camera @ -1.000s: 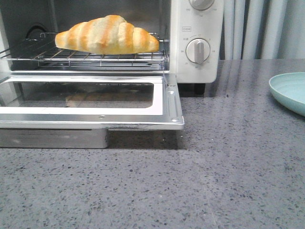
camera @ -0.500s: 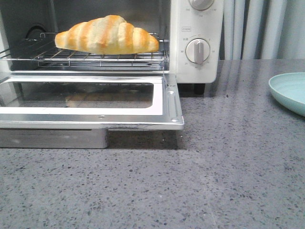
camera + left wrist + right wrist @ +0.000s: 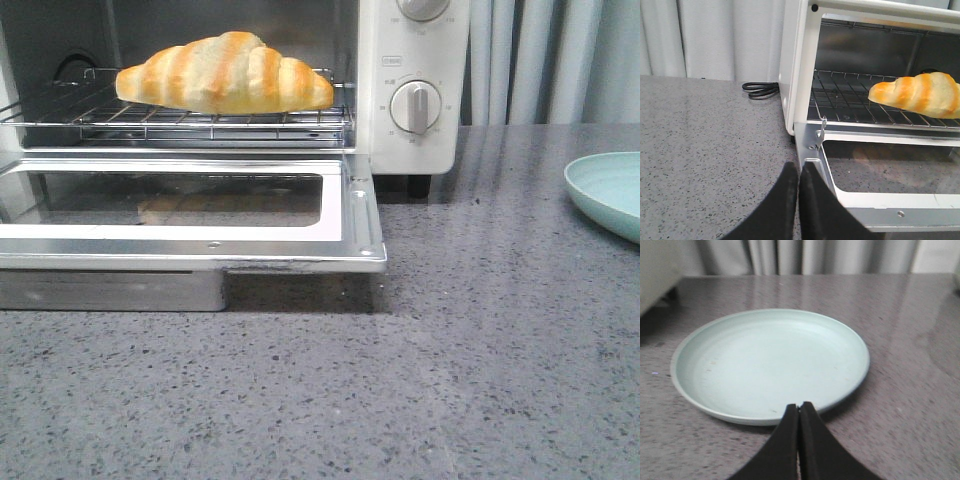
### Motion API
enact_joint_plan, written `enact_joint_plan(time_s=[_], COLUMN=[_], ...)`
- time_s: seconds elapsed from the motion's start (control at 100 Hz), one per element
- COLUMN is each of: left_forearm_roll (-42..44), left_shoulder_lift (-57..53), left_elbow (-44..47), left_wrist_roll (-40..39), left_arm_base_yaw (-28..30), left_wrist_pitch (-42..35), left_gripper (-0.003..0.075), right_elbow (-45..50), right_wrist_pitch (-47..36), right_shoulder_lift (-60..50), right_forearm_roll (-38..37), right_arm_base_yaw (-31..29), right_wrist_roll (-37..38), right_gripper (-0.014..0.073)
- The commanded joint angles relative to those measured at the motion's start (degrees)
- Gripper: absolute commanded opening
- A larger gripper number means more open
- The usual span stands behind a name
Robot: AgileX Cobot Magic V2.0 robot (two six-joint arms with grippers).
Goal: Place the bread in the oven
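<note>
Leftmost, the left gripper [image 3: 798, 172] has its black fingers pressed together on nothing, poised just beside the near left corner of the oven [image 3: 795, 75], whose glass door [image 3: 190, 215] lies folded down flat. Further along, the bread [image 3: 224, 73] rests on the wire rack [image 3: 180, 118] inside the cavity, left of the dials [image 3: 415, 106]. Rightmost, the right gripper [image 3: 799, 412] is likewise pinched together and empty at the near rim of a pale green plate [image 3: 770, 362] on the grey counter [image 3: 480, 350].

left gripper [image 3: 798, 172] and right gripper [image 3: 799, 412]: smooth, seemingly matte black tapered fingers.
</note>
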Motion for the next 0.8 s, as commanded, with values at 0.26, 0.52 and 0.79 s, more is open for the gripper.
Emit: enact_joint_plan(time_s=[0.26,0.52,0.79], left_forearm_roll=[-0.2,-0.2,-0.2], left_shoulder_lift=[-1.0,-1.0,-1.0], left_elbow=[-1.6,-1.6,-1.6], left_wrist_roll=[-0.1,-0.1,-0.1], left_arm_base_yaw=[0.0,0.0,0.0], left_wrist_pitch=[-4.8,-4.8,-4.8], left_gripper=[-0.0021,-0.0021,-0.0021], right_elbow=[1.3,1.5,1.7], right_wrist_pitch=[-4.3,-4.7,-4.2], right_shoulder_lift=[0.6,-2.7,-2.7], right_forearm_roll=[0.6,-0.5,-3.6], right_arm_base_yaw=[-3.6,-0.4,6.9], right_wrist_roll=[-1.4,-1.4,-1.4], right_gripper=[-0.0075,-0.0075,-0.0075])
